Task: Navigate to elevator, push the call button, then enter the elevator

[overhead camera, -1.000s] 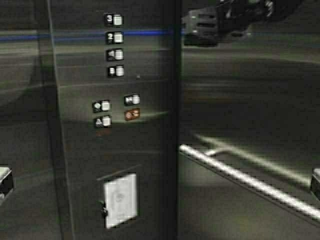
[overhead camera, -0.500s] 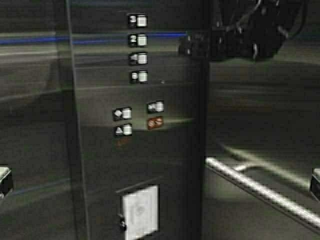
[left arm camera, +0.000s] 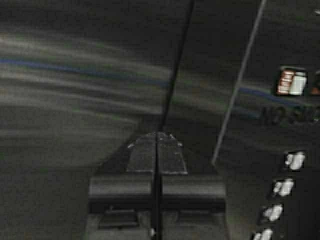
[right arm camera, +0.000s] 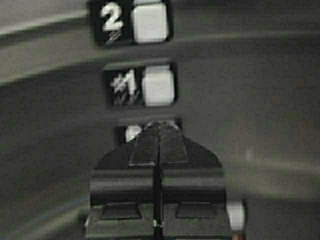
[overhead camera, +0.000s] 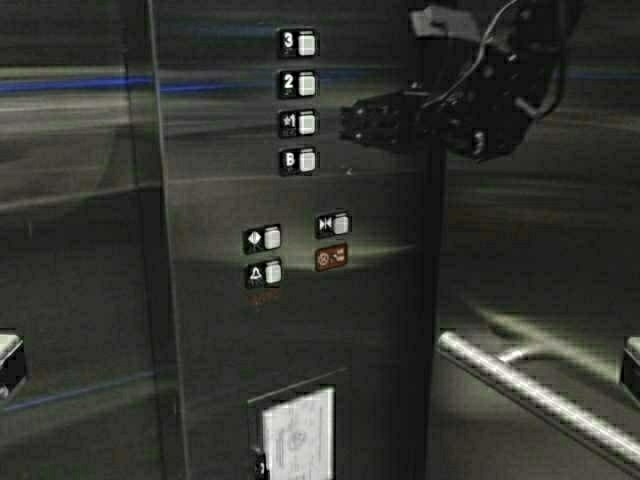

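Observation:
I am inside the elevator cabin, facing its brushed-steel button panel (overhead camera: pixel 220 330). The call button is out of view. Floor buttons 3 (overhead camera: pixel 298 42), 2 (overhead camera: pixel 298 83), 1 (overhead camera: pixel 299 122) and B (overhead camera: pixel 299 160) run down the panel. My right gripper (overhead camera: pixel 345 122) is raised and shut on nothing, its tip just right of button 1. In the right wrist view this gripper (right arm camera: pixel 159 123) covers the B button, right below button 1 (right arm camera: pixel 158 86). My left gripper (left arm camera: pixel 157 134) is shut and empty, pointing at a steel wall seam.
Below the floor buttons sit door and alarm buttons (overhead camera: pixel 264 240) and an orange label (overhead camera: pixel 332 258). A pale plate (overhead camera: pixel 298 435) is lower down. A pale handrail (overhead camera: pixel 530 390) runs along the right wall panel. Steel wall panels close in on both sides.
The whole panel has shifted right and slightly down in the high view, so the robot has moved. My right arm has come down and left, from the top right toward button 1.

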